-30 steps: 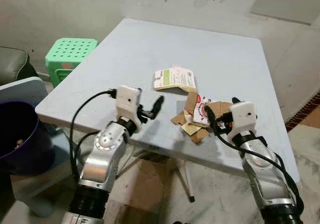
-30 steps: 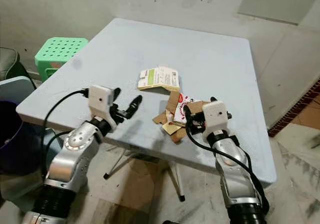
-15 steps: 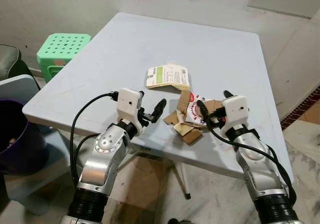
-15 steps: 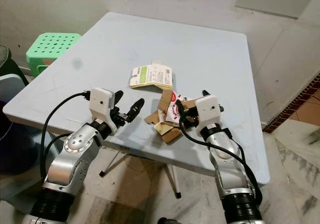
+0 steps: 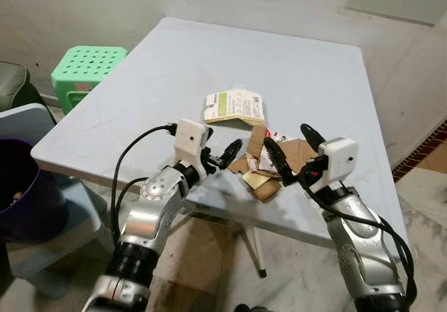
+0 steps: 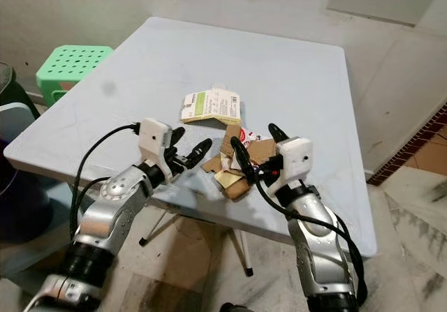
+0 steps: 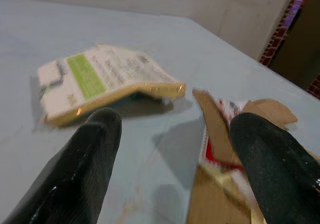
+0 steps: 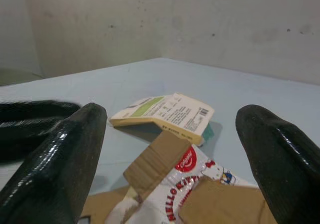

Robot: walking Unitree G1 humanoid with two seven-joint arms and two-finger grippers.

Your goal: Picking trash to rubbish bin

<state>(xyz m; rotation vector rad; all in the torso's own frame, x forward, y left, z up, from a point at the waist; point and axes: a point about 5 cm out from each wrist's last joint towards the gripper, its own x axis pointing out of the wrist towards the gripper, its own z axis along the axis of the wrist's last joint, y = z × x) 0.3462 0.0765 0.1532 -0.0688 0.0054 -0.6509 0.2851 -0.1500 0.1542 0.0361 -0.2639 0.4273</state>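
Both grippers at the counter's near edge, flanking the trash.

The cardboard scraps (image 5: 269,169) lie close to the near edge of the counter (image 5: 174,82); the flattened carton (image 5: 234,107) lies just behind them, toward the centre. The left gripper (image 5: 222,153), fingers apart, sits just left of the scraps. The right gripper (image 5: 290,144), fingers spread wide, hovers over their right side, holding nothing. Bare counter surrounds the pile on the far and left sides. The right wrist view reveals a printed wrapper (image 8: 192,176) among the scraps. The bin (image 5: 28,186) stands on a light blue plastic chair, well left of the counter, beside a green stool (image 5: 87,71).
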